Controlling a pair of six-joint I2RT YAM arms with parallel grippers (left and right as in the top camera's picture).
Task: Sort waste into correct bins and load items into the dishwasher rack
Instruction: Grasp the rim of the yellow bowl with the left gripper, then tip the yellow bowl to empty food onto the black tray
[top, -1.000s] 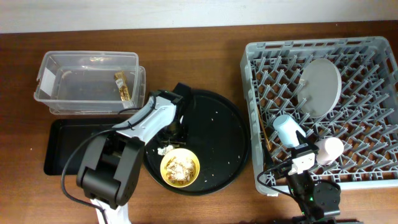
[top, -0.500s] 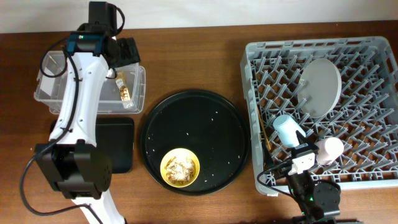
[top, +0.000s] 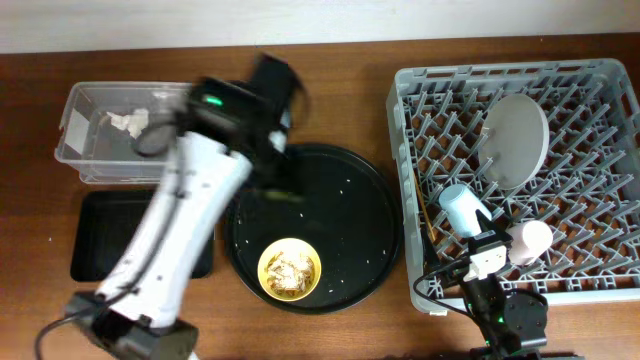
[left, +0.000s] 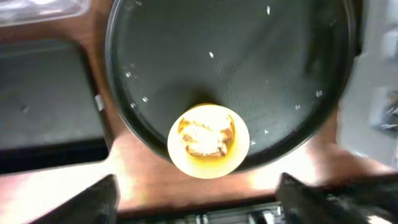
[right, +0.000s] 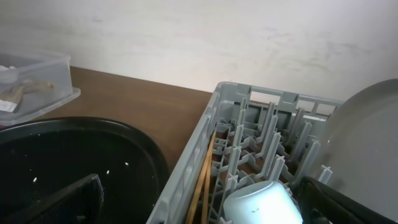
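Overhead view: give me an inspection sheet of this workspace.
Surface: brown wooden table; white specks on round black tray.
Job's things: plate, blue cup, pink cup, chopsticks in rack; yellow bowl with scraps on round black tray; tissue in clear tub; shallow black tray partly hidden by left arm.
Clutter: nothing seen.
Grippers: left gripper open, holding nothing; right gripper open at rack's front.
Cables: black cable by rack's front corner.
Surroundings: pale wall.
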